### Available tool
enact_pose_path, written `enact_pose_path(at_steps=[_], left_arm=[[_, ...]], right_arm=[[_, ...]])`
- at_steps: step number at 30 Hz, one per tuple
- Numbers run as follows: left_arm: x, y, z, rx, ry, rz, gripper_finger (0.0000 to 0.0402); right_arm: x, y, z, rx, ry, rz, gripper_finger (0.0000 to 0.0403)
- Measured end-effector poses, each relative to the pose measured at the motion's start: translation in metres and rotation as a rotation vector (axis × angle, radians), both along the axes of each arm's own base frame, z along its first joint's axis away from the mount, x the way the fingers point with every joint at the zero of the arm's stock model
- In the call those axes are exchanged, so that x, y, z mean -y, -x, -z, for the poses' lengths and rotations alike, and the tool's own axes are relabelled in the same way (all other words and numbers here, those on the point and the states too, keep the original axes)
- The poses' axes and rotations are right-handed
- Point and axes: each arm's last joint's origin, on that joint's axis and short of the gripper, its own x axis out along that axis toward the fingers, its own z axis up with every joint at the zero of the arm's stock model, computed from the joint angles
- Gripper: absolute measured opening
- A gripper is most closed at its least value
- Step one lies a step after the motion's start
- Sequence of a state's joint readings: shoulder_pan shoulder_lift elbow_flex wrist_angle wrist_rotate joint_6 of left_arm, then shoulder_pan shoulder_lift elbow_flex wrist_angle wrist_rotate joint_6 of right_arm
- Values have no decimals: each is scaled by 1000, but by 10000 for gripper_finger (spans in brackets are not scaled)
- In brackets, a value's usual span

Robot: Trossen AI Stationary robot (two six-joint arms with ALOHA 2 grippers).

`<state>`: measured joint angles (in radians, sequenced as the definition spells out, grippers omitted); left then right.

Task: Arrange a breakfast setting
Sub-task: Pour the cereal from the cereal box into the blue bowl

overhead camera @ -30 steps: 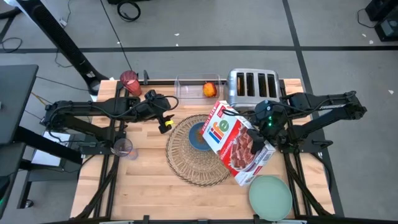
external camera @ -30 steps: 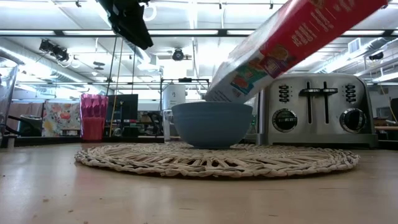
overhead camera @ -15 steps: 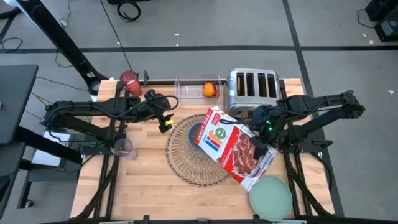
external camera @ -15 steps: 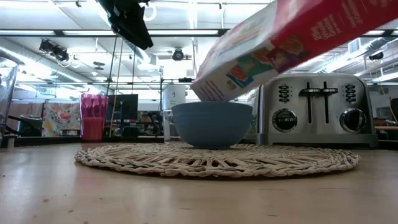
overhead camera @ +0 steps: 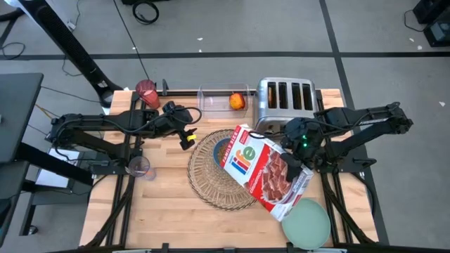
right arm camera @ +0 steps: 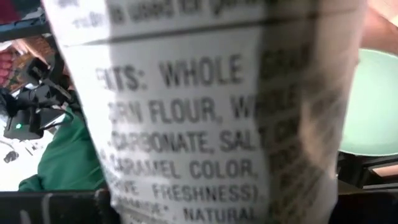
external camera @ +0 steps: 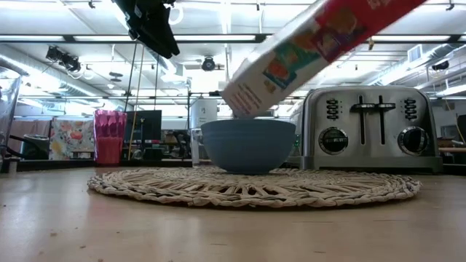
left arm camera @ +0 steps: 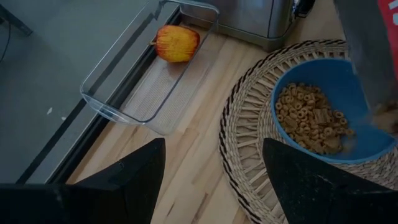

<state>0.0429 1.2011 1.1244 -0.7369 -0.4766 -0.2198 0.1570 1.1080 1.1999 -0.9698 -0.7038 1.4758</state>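
Observation:
A small blue bowl [left arm camera: 323,118] with cereal rings in it stands on the round woven placemat [overhead camera: 211,183] at mid-table. My right gripper [overhead camera: 299,156] is shut on the red cereal box [overhead camera: 264,172]. The box is tipped with its low end [external camera: 244,98] just above the bowl [external camera: 247,144]. My left gripper [left arm camera: 214,149] stands open and holds nothing, high over the table's left side beside the placemat. An orange-red fruit [left arm camera: 177,42] lies in a clear tray [left arm camera: 134,87]. The dark red cup [overhead camera: 147,91] stands far left. The pale green plate [overhead camera: 306,221] lies near right. My right gripper holds the cereal box on its right-hand side [overhead camera: 290,153], nearer its raised end, coming from the table's right. The box's printed narrow side [right arm camera: 205,112] fills the wrist view and hides the fingers. The box is lifted clear and slants down toward the bowl.
The silver four-slot toaster [overhead camera: 285,96] stands at the far edge just behind the box and the right arm. A clear glass [overhead camera: 139,166] stands near the left edge. Bare wood lies in front of the placemat.
My right gripper has rolled with the cereal box. The box slants about as steeply as before, and its low end has swung toward the table's left, over the bowl. The left arm has kept still.

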Motion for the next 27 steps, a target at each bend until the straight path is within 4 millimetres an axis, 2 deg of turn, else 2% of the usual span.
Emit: enact_pose_path(at_steps=[17,27], left_arm=[[0,0,0,-2,-2,1,274],[0,0,0,-10,-12,11,274]], right_arm=[[8,-4,-3,-53,-93,77,203],[7,-2,0,-36,-5,83,203]])
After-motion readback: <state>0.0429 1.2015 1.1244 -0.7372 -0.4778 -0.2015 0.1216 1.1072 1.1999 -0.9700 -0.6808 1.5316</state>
